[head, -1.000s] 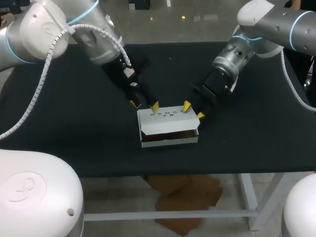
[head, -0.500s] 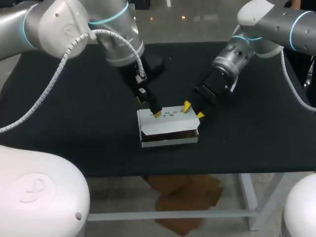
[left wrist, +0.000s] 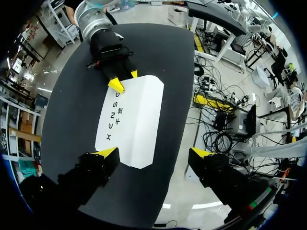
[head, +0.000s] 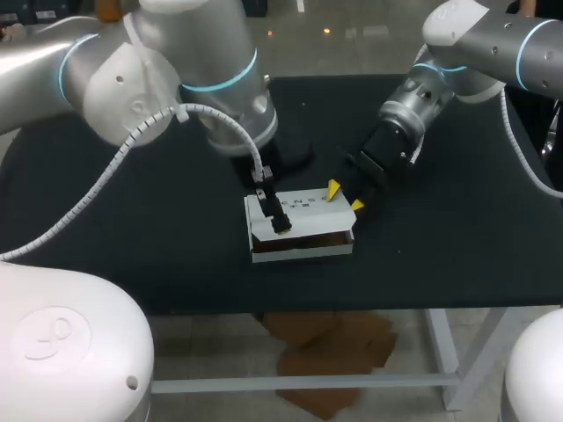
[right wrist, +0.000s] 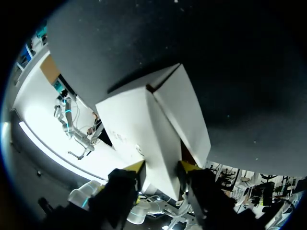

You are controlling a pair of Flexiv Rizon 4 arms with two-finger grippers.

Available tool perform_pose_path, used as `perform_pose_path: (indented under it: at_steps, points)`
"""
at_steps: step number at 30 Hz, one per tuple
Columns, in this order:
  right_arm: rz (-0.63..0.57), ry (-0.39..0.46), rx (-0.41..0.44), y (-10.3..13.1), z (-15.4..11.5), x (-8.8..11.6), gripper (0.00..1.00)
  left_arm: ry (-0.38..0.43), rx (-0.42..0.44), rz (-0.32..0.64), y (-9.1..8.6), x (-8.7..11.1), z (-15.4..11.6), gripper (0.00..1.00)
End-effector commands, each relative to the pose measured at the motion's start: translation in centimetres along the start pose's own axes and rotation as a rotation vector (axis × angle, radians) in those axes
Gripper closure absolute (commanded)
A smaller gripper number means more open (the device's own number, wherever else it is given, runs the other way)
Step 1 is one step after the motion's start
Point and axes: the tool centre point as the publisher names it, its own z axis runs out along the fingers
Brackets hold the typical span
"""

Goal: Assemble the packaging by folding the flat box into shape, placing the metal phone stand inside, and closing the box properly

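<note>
Left pincer [left wrist: 154, 153] stands wide open, holding nothing, poised over the lid of the white box [left wrist: 132, 120]. Right pincer [right wrist: 160, 166] is closed on one end of the box. The box sits mid-worktop [head: 132, 229], lid down but its front edge gaping. The stand is not visible. Step judged: closing. The next move calls for pressing the lid's front down and tucking it in while the right pincer steadies the box.

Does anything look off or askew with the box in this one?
The box is not closed flush: its lid sits raised, leaving a brown gap along the front. Nothing looks spilled or torn.
</note>
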Motion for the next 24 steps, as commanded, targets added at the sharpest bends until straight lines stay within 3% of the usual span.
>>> perform_pose_path:
  at_steps: [1, 2, 13, 18, 24]
  points:
    - [0.001, -0.003, 0.007, 0.3, -0.1, 0.1, 0.53, -0.08, -0.052, -0.05, -0.6, 0.2, 0.7, 0.0]
    - [0.001, -0.003, 0.007, 0.3, -0.1, 0.1, 0.53, -0.112, -0.096, -0.083, -0.8, 0.0, 0.8, 0.0]
    - [0.001, -0.003, 0.007, 0.3, -0.1, 0.1, 0.52, -0.11, -0.103, -0.066, -0.8, 0.0, 0.7, 0.0]
    - [0.001, -0.003, 0.007, 0.3, -0.1, 0.1, 0.53, -0.049, -0.098, 0.005, -1.0, -0.3, 2.1, 0.0]
    - [0.001, -0.003, 0.007, 0.3, -0.1, 0.1, 0.53, -0.039, -0.086, 0.0, -0.7, -0.6, 3.4, 0.0]
